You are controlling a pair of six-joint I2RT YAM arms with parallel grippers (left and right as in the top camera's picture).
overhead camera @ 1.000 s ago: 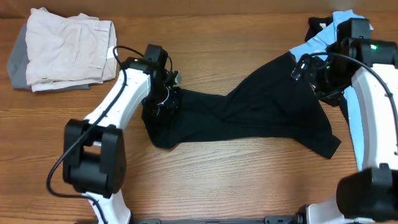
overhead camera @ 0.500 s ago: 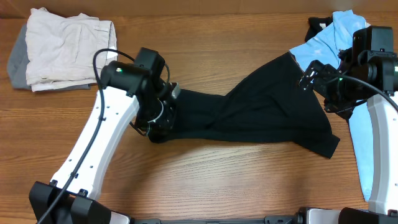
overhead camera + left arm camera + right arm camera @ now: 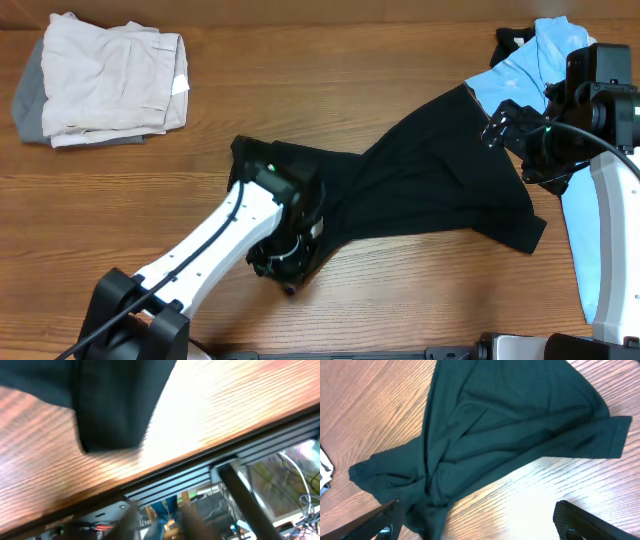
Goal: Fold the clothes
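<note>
Wooden table [image 3: 400, 300]: one black shirt [image 3: 420, 190], one blue polo [image 3: 527, 60].

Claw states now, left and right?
Left claw: slightly open; cannot tell whether it is opening or closing, its wrist view is blurred.
Right claw: open, holding nothing.

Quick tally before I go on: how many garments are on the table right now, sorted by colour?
Black: 2, the crumpled black short-sleeved shirt, centre, and a black garment partly under the light blue polo
Light blue: 1, the light blue polo, far right
Beige: 1, the folded beige garment, far left
Grey: 1, the grey cloth under the beige one
Total: 5
</note>
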